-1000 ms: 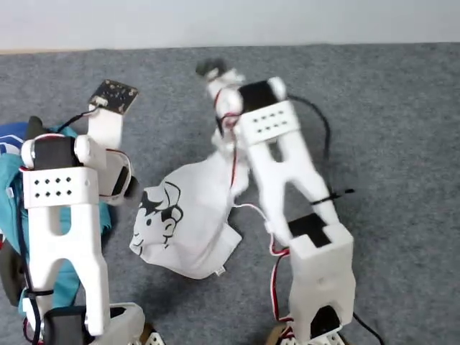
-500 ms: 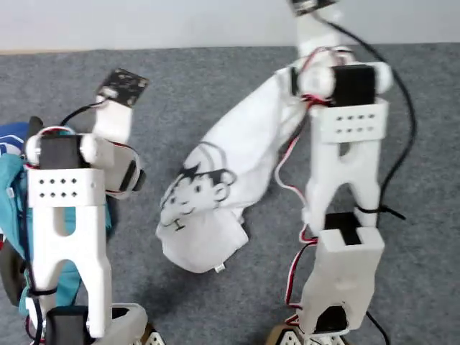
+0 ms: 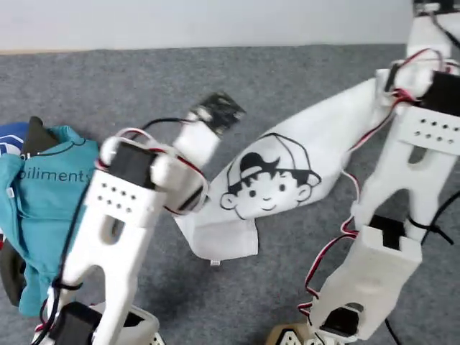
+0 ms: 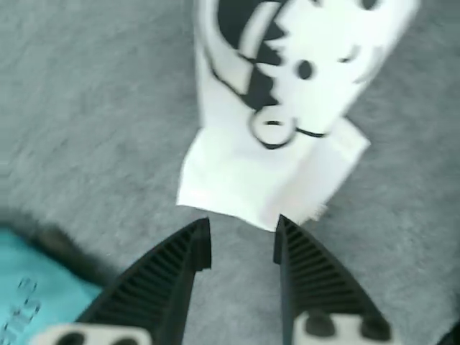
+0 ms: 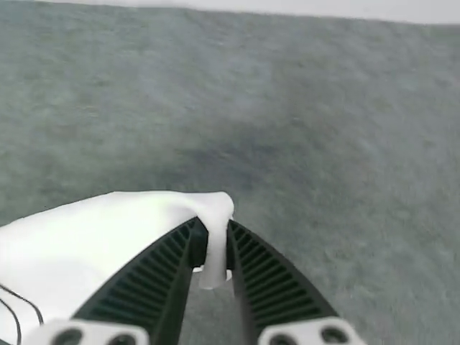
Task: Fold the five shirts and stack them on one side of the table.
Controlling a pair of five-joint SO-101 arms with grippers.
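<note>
A white shirt (image 3: pixel 287 172) with a cartoon boy's face lies stretched across the grey table, from the middle toward the far right. My right gripper (image 5: pixel 213 233) is shut on a bunched corner of the white shirt (image 5: pixel 108 230) at its far right end, lifted well off the table. My left gripper (image 4: pixel 242 233) is open, hovering just over the near edge of the white shirt (image 4: pixel 273 108), with nothing between its fingers. The left arm (image 3: pixel 129 201) leans in from the left.
A pile of shirts sits at the table's left edge: a teal one (image 3: pixel 50 187) on top, a blue one (image 3: pixel 11 133) behind, a dark one (image 3: pixel 11 277) below. A corner of the teal shirt (image 4: pixel 29 295) shows beside my left gripper. Grey carpet-like table (image 3: pixel 302 65) spreads behind.
The right arm swung to the far right with the white shirt, pulling it out long. The left arm moved right, from the teal pile to the shirt's near edge.
</note>
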